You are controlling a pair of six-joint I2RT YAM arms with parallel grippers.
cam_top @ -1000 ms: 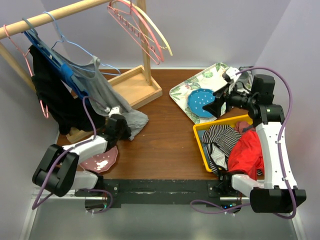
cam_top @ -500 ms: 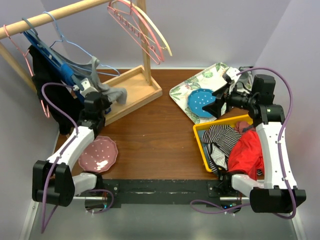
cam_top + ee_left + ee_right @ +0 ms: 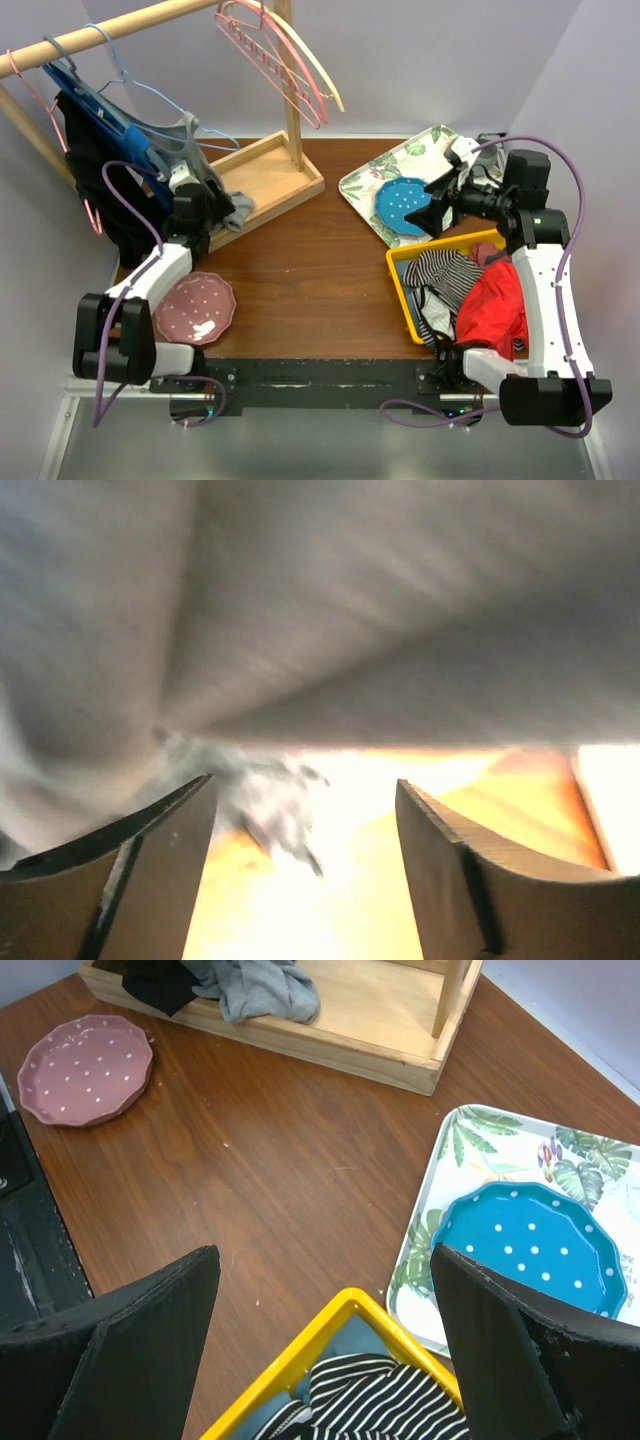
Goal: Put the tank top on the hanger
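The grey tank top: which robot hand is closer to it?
Left. The left gripper is open right at the tank top, whose cloth fills its camera view. The right gripper is far across the table, near the leafy tray.

A pink dotted scalloped plate (image 3: 197,308) lies on the brown wooden table (image 3: 320,270); a blue dotted plate (image 3: 403,205) on a leaf-patterned tray (image 3: 361,184); a red garment (image 3: 495,305) in a yellow basket (image 3: 399,288)

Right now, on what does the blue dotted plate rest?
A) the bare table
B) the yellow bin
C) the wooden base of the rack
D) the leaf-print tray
D: the blue dotted plate lies within the rim of the leaf-print tray, not in the yellow bin next to it.
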